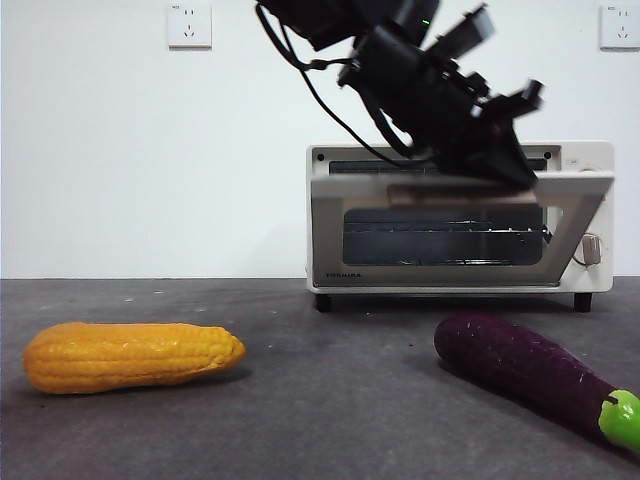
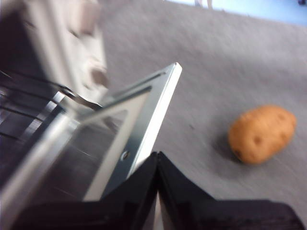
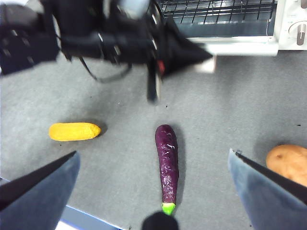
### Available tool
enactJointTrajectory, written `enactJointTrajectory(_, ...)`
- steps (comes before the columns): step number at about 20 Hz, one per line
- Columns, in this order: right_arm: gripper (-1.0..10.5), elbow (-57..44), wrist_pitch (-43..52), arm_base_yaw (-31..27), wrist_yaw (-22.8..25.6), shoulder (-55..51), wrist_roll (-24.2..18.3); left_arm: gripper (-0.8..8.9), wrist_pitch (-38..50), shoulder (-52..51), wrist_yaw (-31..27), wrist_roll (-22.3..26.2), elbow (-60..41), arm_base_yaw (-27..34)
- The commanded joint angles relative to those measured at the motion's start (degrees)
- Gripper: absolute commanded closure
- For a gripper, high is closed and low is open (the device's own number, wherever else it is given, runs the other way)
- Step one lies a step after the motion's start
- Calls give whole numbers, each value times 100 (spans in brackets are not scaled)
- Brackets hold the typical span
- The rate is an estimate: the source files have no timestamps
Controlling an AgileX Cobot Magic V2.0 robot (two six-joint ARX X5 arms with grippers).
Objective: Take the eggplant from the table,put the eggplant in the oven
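Note:
The dark purple eggplant (image 1: 525,365) lies on the grey table (image 1: 330,410) in front of the oven (image 1: 592,165), with its green cap toward the near edge. The cream oven's glass door (image 1: 328,235) hangs partly open and tilted. My left gripper (image 1: 500,172) reaches down from above and is shut on nothing, against the door's top edge; in the left wrist view its closed jaws (image 2: 157,155) are beside the door's rim (image 2: 158,103). High over the table, my right gripper (image 3: 153,152) stands wide open above the eggplant (image 3: 167,163) and touches nothing.
A yellow corn cob (image 1: 130,355) lies on the left side of the table, also the corn cob (image 3: 74,131) in the right wrist view. A brown potato (image 3: 288,163) sits to the right of the eggplant, near the oven's knob side (image 2: 261,134). Wall sockets are behind.

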Motion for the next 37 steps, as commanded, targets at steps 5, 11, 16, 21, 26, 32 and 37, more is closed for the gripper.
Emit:
enactJointTrajectory(5,379,22,35,7,0,-7,-66,819,57,221,17,-61,-151,-240)
enactJointTrajectory(11,379,22,33,7,0,-7,-63,819,81,26,17,-136,-149,-251)
enactJointTrajectory(16,379,22,11,7,0,-7,-63,819,-7,-350,11,-138,-149,-120)
enactJointTrajectory(21,379,22,-9,7,0,-7,-63,819,-529,-1187,-35,-140,-149,280)
enactJointTrajectory(26,379,22,-7,7,0,-7,-63,819,-1139,-2192,-221,-144,-149,896)
enactJointTrajectory(32,379,22,-7,7,0,-7,-66,819,-2540,-2988,-11,-98,-151,1945)
enactJointTrajectory(37,379,22,-7,7,0,-7,-68,819,-2918,-3528,474,-68,-151,2841)
